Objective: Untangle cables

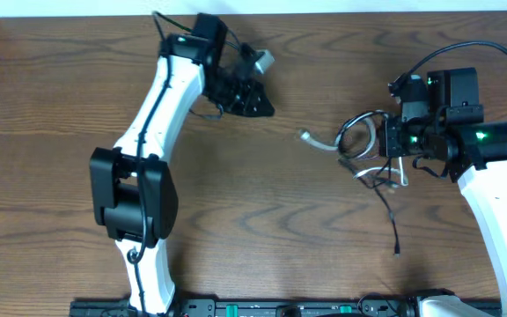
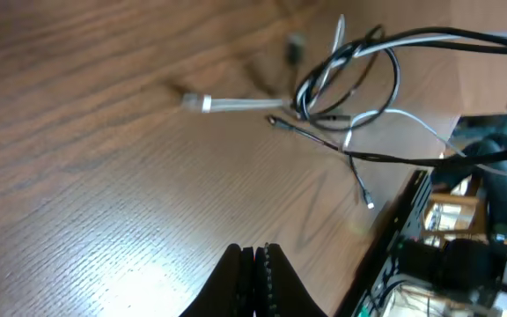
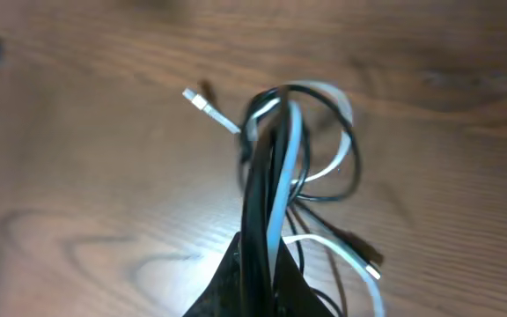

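A black cable (image 1: 385, 198) and a white cable (image 1: 324, 143) hang tangled in loose loops right of centre above the table. My right gripper (image 1: 393, 141) is shut on both cords of the bundle (image 3: 271, 176); the white plug end (image 3: 194, 96) sticks out to the left. In the left wrist view the tangle (image 2: 346, 79) lies far ahead. My left gripper (image 1: 258, 104) is shut and empty (image 2: 255, 264), well to the left of the cables, above bare wood.
The wooden table (image 1: 262, 220) carries both arms. A dark equipment rail (image 1: 262, 308) runs along the front edge. The right arm's thick black wire (image 1: 500, 53) arcs above its wrist.
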### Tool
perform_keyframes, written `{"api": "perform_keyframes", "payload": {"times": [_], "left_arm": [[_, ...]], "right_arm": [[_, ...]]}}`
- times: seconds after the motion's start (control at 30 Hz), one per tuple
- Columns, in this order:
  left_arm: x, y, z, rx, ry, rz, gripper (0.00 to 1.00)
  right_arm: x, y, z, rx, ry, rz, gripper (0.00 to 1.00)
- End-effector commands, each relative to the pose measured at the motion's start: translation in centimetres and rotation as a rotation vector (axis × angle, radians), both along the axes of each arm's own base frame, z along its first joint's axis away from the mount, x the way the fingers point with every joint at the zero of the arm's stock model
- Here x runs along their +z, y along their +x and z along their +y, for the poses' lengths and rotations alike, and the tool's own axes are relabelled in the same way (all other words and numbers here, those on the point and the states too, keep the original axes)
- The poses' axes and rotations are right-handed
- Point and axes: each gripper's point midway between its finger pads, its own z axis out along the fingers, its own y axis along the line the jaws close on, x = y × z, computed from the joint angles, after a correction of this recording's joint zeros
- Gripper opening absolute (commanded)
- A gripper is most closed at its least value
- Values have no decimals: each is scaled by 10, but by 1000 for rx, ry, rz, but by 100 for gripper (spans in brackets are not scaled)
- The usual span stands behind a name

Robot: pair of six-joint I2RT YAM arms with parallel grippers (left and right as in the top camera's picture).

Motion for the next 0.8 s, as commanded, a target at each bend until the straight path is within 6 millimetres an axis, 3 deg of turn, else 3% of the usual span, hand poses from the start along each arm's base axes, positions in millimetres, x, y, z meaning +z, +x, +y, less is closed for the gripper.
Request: {"api": "perform_keyframes", "payload": {"times": [0.0,0.17,0.3,0.43,0.7,0.77], "left_arm": [[39,-2,-4,23,-25,-71,7],[33,-1,-5,67,-21,-14,8],[24,1,-7,168,-13,115,30],[20,-1,-14,196,-11,162,41],[1,10,-24,414,92,273,50],[-3,12,-35,448,86,300,52]], "right_arm": [[8,9,-4,-22,-8,-34,1],[18,10,22,98,106,-70,1],[31,14,38,134,204,-103,1],[41,26,39,30,276,-114,1],[51,43,32,-154,357,-122,1],[55,47,33,-180,384,-126,1]]}}
